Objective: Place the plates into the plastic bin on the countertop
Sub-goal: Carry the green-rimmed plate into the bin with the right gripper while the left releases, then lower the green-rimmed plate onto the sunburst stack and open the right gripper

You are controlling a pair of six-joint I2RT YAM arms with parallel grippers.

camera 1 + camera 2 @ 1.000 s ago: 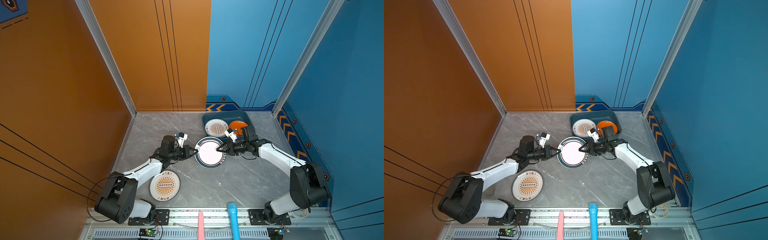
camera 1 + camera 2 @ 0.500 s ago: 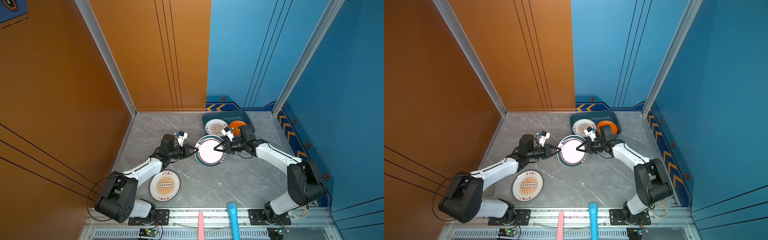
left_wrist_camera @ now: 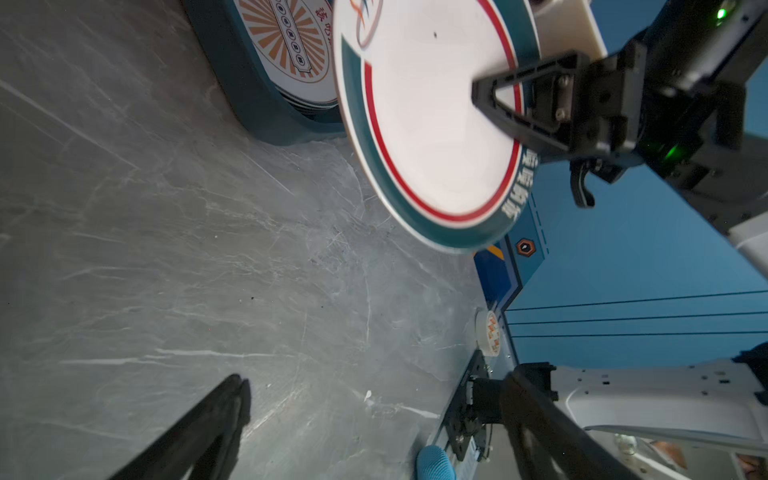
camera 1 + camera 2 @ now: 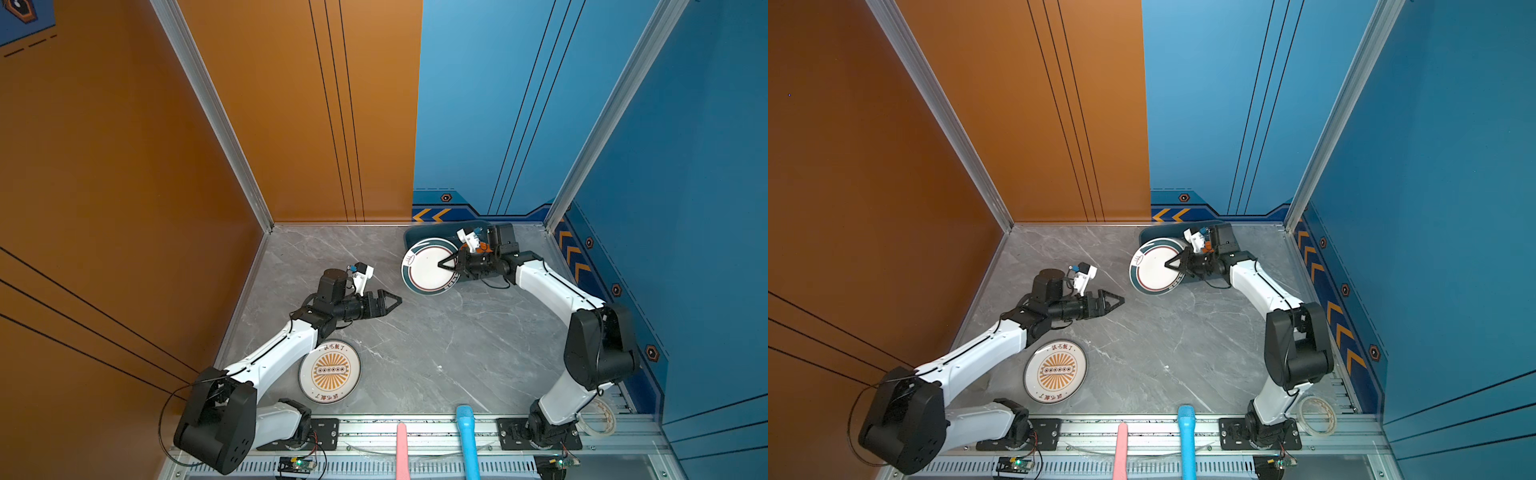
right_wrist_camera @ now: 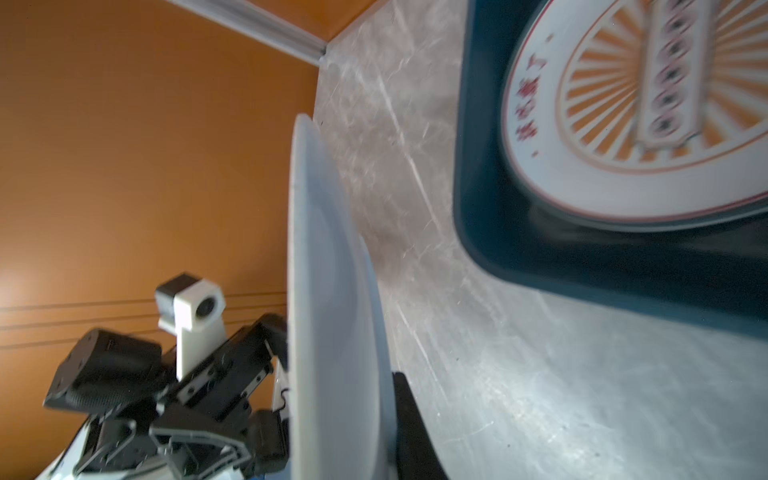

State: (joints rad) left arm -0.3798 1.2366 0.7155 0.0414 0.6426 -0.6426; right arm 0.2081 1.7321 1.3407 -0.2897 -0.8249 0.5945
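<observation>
Over the bin's [image 4: 415, 235] front-left corner, in both top views, the right tool [image 4: 441, 264] [image 4: 1168, 264] is clenched on the rim of the teal-rimmed plate [image 4: 422, 272] [image 4: 1152, 274]. It holds the plate tilted above the counter [image 4: 436, 345]. Well apart, the left tool [image 4: 395, 302] [image 4: 1119, 302] hangs released, grasping nothing, and points toward that plate. A sunburst plate [image 4: 329, 371] lies flat on the counter just beside the left arm [image 4: 282, 353].

From the left wrist, the teal-rimmed plate [image 3: 428, 124] fills the upper frame. One finger [image 3: 498, 104] of the right tool lies across its white face at the rim. Behind it the bin [image 3: 249, 108] sits on the counter with a binned sunburst plate [image 3: 291, 45] inside. The left tool's own fingers [image 3: 208, 428] stand wide apart over bare marble.

From the right wrist, the teal-rimmed plate [image 5: 332, 311] shows edge-on, with a finger [image 5: 411, 436] pressed to one side. The bin [image 5: 498, 257] and the binned sunburst plate [image 5: 623, 124] lie beyond, blurred. The left arm [image 5: 124, 374] shows past the plate's edge.
</observation>
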